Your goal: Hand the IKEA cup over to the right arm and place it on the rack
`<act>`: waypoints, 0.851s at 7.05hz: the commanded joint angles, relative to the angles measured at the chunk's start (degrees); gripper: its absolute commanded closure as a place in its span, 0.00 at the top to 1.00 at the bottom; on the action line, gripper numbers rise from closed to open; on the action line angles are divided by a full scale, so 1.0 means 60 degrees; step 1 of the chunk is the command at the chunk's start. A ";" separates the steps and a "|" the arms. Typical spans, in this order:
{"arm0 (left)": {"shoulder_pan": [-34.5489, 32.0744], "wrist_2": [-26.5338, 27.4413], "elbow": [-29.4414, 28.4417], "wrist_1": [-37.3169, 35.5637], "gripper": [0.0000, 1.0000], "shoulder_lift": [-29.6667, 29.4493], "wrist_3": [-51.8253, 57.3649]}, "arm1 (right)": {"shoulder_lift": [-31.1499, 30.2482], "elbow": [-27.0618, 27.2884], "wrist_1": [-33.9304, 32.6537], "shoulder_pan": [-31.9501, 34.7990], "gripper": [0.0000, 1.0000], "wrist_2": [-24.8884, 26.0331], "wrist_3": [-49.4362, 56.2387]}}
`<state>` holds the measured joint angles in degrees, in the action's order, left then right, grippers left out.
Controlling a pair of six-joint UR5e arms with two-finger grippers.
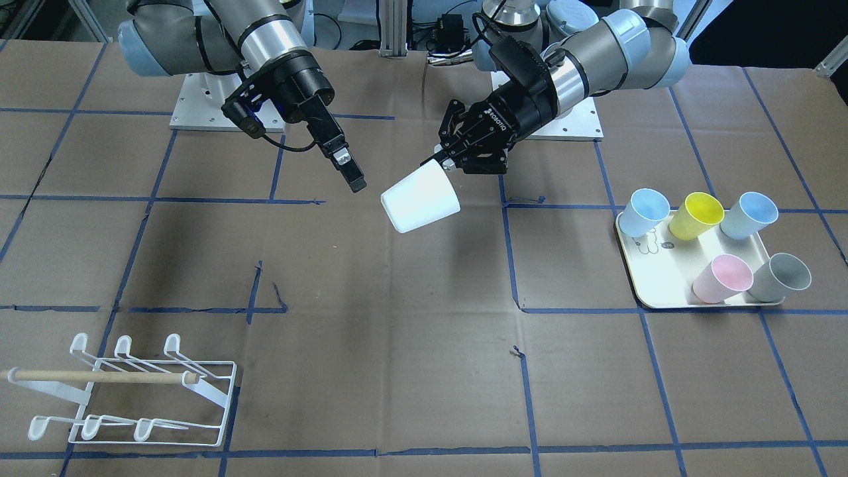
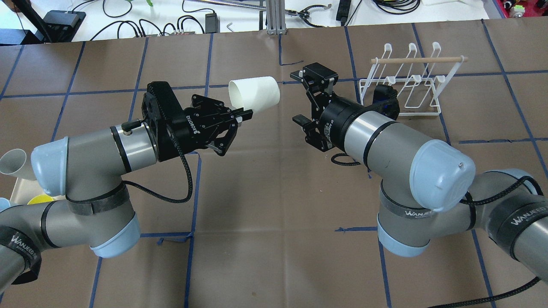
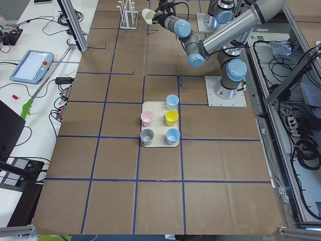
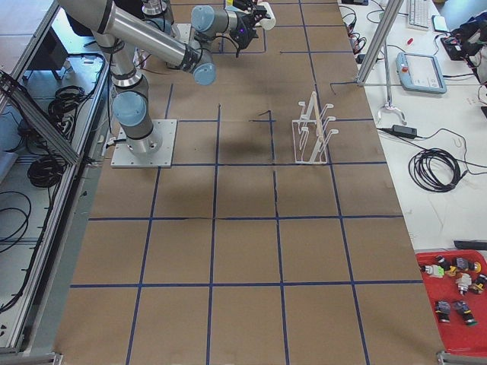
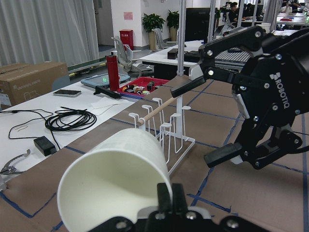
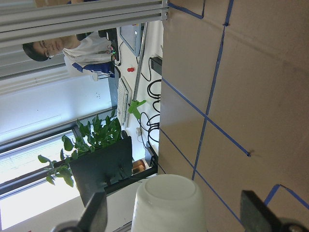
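IKEA cup (image 2: 254,95) hangs above the table, upper centre of the overhead view, lying sideways. The left gripper (image 2: 245,115) is pinched on its rim wall, and the base points at the right gripper (image 2: 296,97), which is spread wide, holding nothing, near but apart. Suggest the right one advances along the cup axis and clamps mid-body (the taper may slip near the base) before the left lets go; rack (image 2: 417,60) is upper right.

My right arm (image 4: 150,42) reaches from its base plate toward the far end of the table (image 4: 243,251), where a white cup (image 4: 268,17) hangs in the air. The white wire rack (image 4: 313,122) stands upright mid-table, well apart from it, on blue-taped brown paper.
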<state>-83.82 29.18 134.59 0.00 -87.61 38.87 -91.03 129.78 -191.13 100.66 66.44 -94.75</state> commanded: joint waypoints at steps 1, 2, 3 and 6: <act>-0.0005 0.0000 0.0010 0.0000 0.04 -0.0003 0.0010 | 0.0025 -0.0082 0.0111 0.0128 0.96 0.0002 -0.0190; -0.0005 0.0000 0.0010 0.0000 0.04 -0.0003 0.0025 | 0.0054 -0.0227 0.0271 0.0230 0.96 0.0118 -0.0204; -0.0005 0.0000 0.0010 0.0000 0.04 0.0012 0.0025 | 0.0156 -0.0461 0.0505 0.0303 0.96 0.0307 -0.0190; -0.0005 0.0000 -0.0005 0.0000 0.05 0.0012 0.0010 | 0.0669 -0.0872 0.0609 0.0640 0.96 0.0411 -0.0190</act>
<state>-83.85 29.20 134.60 0.00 -87.55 38.97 -88.08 125.52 -187.66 103.83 68.52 -95.89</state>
